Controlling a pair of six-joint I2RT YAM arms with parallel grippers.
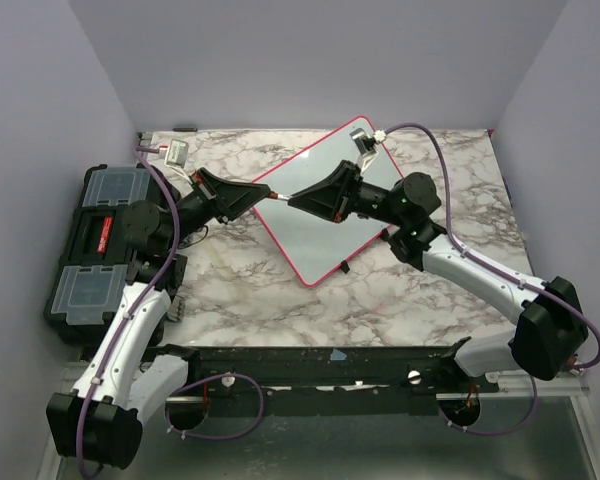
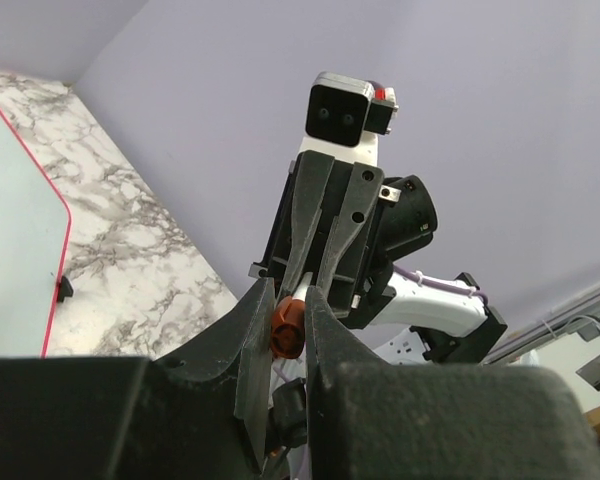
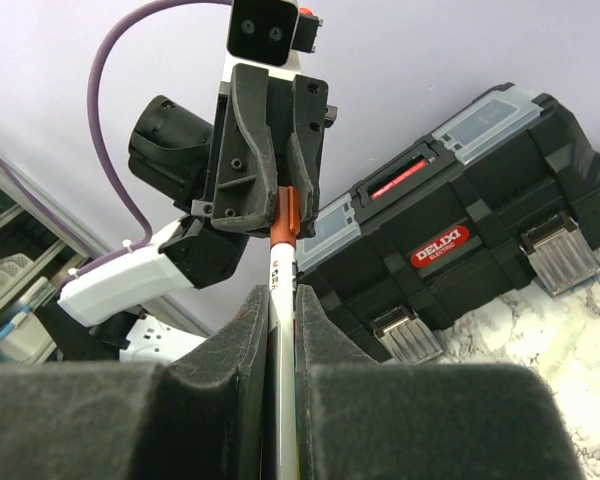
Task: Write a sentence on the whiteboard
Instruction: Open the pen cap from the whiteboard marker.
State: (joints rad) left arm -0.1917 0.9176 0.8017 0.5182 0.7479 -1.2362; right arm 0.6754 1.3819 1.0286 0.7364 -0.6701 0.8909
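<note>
My left hand (image 1: pixel 267 195) pinches the marker's (image 3: pixel 281 295) cap end, my right hand (image 1: pixel 297 201) its barrel; it lies crosswise above the whiteboard (image 1: pixel 318 245).

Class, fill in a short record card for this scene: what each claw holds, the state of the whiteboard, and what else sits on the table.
left claw: shut on the reddish-brown cap
right claw: shut on the white marker
marker: held between the two facing claws, over the whiteboard's left corner in the top view; cap appears joined to it
whiteboard: flat, turned at an angle, red frame, no writing visible
toolbox: black, closed, at the left of the table
table: marble-patterned
</note>
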